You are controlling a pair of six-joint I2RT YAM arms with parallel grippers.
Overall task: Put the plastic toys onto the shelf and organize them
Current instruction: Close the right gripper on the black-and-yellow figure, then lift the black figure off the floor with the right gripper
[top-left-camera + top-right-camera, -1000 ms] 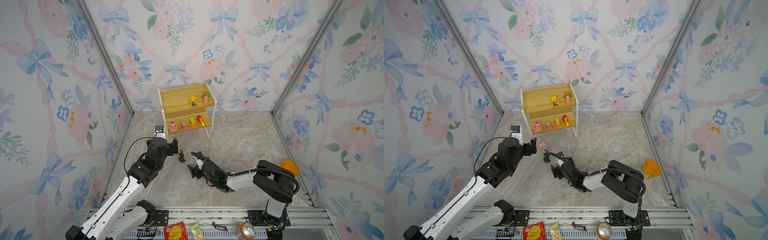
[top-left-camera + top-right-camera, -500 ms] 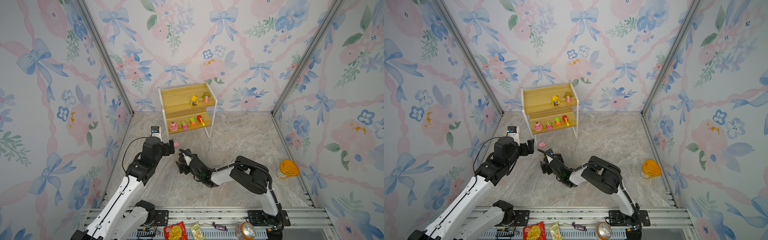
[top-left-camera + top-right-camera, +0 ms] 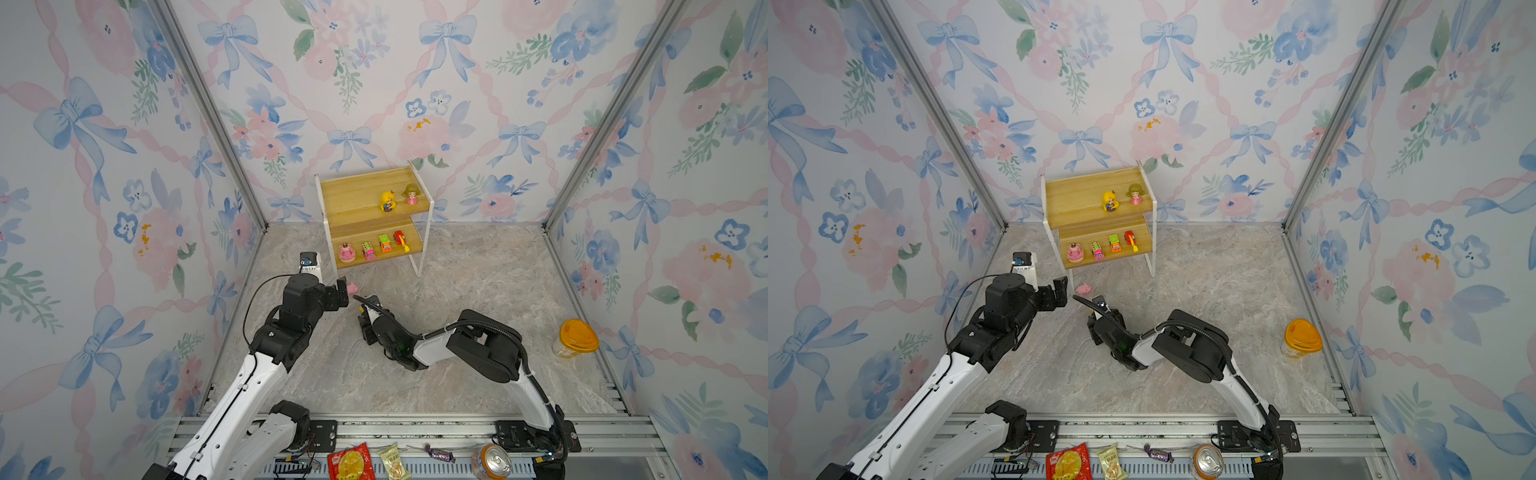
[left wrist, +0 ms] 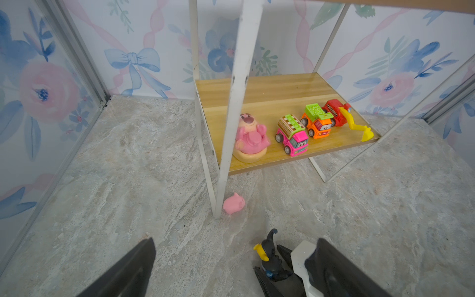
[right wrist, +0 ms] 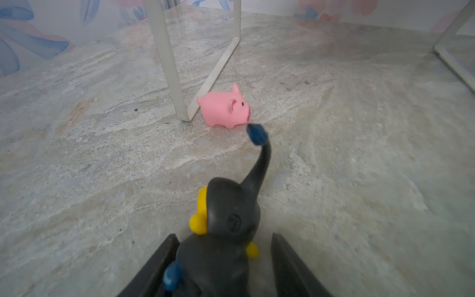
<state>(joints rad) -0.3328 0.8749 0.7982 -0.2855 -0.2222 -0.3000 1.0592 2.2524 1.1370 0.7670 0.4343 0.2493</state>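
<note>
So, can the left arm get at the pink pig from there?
Probably yes. The left claw is open and the pink pig lies on bare floor just ahead. The shelf leg right beside it and the right claw nearby leave little room.

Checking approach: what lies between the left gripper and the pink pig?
Bare floor only between left gripper and pink pig, per the left wrist view.

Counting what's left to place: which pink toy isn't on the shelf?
The pink pig, on the floor beside a leg of the shelf. The round pink figure and pink car sit on the lower board, the pink-dress doll on the top board.
</note>
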